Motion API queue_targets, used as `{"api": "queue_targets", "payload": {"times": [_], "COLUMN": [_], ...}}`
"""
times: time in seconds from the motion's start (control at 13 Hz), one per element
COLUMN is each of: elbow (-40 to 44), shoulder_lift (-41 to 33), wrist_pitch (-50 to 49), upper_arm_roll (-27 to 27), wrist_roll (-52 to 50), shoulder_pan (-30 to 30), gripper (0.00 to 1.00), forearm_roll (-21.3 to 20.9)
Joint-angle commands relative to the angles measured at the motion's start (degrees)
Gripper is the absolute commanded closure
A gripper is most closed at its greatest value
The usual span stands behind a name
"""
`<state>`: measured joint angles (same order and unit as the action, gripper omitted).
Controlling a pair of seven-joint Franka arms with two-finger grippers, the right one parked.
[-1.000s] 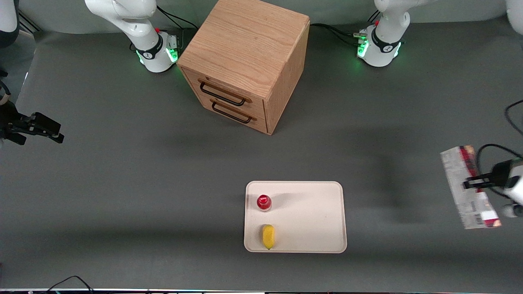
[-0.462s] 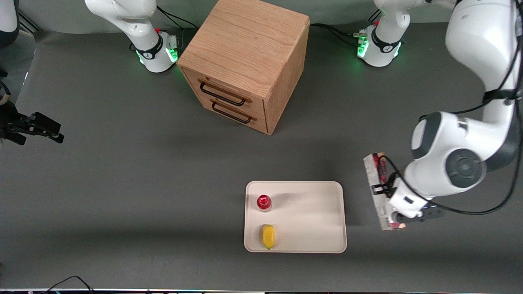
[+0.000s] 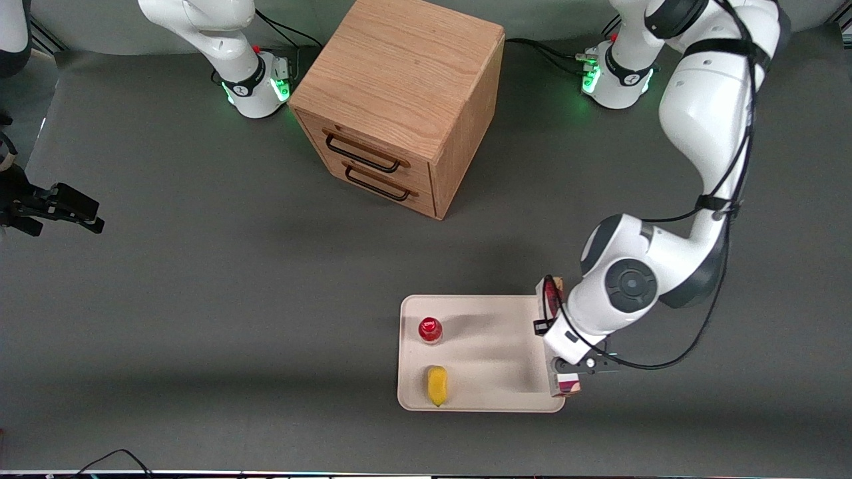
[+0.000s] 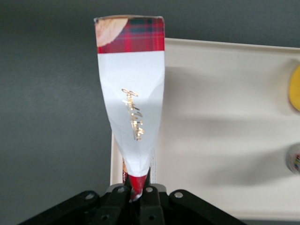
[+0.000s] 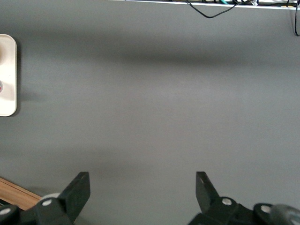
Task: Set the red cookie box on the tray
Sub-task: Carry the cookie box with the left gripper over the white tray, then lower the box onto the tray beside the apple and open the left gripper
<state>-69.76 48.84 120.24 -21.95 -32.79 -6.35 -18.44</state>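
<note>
The left arm's black two-finger gripper (image 4: 139, 194) is pinched around the middle of the slim dark red plaid cardboard cookie box (image 4: 132, 101), which hangs in the air over the rim of the flat cream-beige rectangular tray (image 3: 489, 313) at the working arm's end. The box looks squeezed where it is held, so it may crumple or twist free. Let go here, it would likely straddle the rim and tip onto the table. Carried farther in, it could knock the small red-capped bottle (image 3: 430, 329) or the yellow lemon-shaped object (image 3: 436, 385). The grey matte table (image 3: 200, 299) also carries a wooden two-drawer cabinet (image 3: 399, 100), well apart from the tray.
</note>
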Motion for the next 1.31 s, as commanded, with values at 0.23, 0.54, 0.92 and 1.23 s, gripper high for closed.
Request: {"api": "queue_targets", "payload": {"times": [0.23,0.54,0.92,1.23], "elbow": [10.8,9.9,9.7,8.2], "shoulder_lift": [8.8,9.1,4.6,-4.5], "wrist_pitch": [0.4,1.0,-7.4,-17.6], "upper_arm_roll": [3.9,3.9,3.3,3.6], "wrist_roll": [-3.1,-3.2,-2.2,8.7], "shoulder_pan": [-4.9,-4.8,-1.7,3.8], "gripper": [1.00,0.00,0.00,0.00], "forearm_roll": [-3.4,-6.1,-5.1,-0.3]}}
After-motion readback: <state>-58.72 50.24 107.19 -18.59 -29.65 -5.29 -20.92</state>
